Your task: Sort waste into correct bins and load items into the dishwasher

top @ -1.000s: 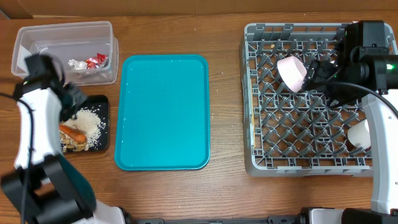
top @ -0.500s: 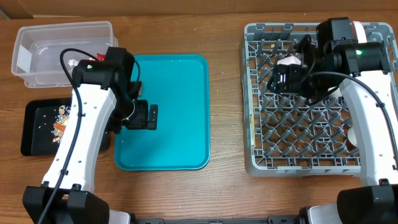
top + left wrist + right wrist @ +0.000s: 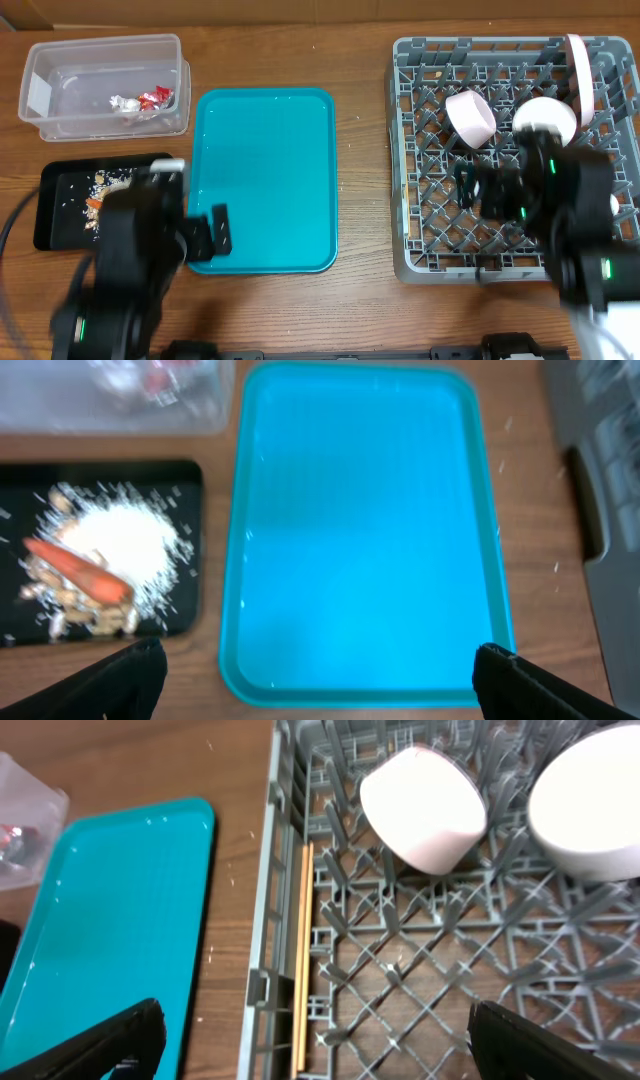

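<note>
- Left gripper (image 3: 315, 678): fingers wide apart, nothing btw them. It hangs over the near edge of the teal tray (image 3: 265, 180).
- Right gripper (image 3: 315, 1040): fingers also wide apart, holds nothing. It is above the left part of the dish rack (image 3: 400, 150).
- Clear tub (image 3: 60, 95): at the far left of the table. The wrappers (image 3: 140, 101), red and silver-white, lie inside near its right end.
- Black tray (image 3: 55, 225): in front of the tub, just beside the teal tray. The carrot (image 3: 78, 568) lies on the rice (image 3: 125, 535), w/ the tan shells (image 3: 80, 615) at the near side of the heap.
- In the rack: pink bowl (image 3: 470, 118) tilted btw the pegs, second bowl (image 3: 545, 118) just to its right w/ white side up, plate (image 3: 577, 75) on its edge at the far right.
- Chopsticks (image 3: 303, 960): flat inside the rack, along its left wall.
</note>
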Motion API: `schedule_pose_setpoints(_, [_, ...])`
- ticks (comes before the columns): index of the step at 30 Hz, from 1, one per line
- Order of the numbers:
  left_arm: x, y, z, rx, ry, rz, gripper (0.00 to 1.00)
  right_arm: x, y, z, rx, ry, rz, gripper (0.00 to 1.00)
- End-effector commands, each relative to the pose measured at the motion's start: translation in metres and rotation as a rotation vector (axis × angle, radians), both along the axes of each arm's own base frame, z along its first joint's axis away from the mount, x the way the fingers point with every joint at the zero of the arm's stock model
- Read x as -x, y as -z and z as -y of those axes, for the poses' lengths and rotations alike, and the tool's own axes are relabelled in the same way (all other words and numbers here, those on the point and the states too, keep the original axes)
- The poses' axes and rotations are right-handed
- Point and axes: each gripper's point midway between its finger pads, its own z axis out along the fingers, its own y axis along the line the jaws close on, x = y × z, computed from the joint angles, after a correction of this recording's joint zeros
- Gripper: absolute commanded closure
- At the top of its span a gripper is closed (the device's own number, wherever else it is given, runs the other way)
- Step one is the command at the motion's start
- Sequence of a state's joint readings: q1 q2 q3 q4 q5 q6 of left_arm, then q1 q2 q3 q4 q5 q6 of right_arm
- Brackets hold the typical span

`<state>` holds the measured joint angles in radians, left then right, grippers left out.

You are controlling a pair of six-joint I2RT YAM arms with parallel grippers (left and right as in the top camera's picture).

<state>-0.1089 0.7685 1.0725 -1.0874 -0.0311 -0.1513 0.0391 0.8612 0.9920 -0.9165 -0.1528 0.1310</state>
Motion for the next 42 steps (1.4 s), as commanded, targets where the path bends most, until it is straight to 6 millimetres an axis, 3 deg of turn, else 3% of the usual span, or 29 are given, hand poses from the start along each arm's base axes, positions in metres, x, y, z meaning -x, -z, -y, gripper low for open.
schedule_pose_setpoints(1, [0.015,-0.015,-0.010,-0.010,-0.042,0.140,0.00,0.020,-0.005,0.007,0.015,0.030,0.085,0.00])
schedule_pose_setpoints(5, [0.023,-0.018,-0.011,-0.009,-0.043,0.157,0.00,0.033,-0.007,0.008,0.014,0.030,0.100,0.00])
schedule_pose_setpoints(19, [0.034,-0.004,-0.013,-0.019,-0.042,0.084,0.00,0.029,0.010,0.007,0.018,0.030,0.017,0.00])
schedule_pose_setpoints(24, [0.034,-0.004,-0.013,-0.019,-0.042,0.084,0.00,0.037,0.004,0.006,0.029,0.018,0.058,0.00])
schedule_pose_setpoints(31, [0.034,-0.004,-0.013,-0.019,-0.042,0.084,0.00,0.056,0.012,0.005,0.010,0.014,0.284,0.00])
schedule_pose_setpoints(34, [0.034,-0.004,-0.013,-0.019,-0.042,0.084,0.00,0.054,0.015,0.005,-0.001,0.016,0.470,0.00])
schedule_pose_setpoints(42, [0.034,-0.004,-0.013,-0.019,-0.042,0.084,0.00,0.037,0.027,0.004,-0.016,0.016,0.699,0.00])
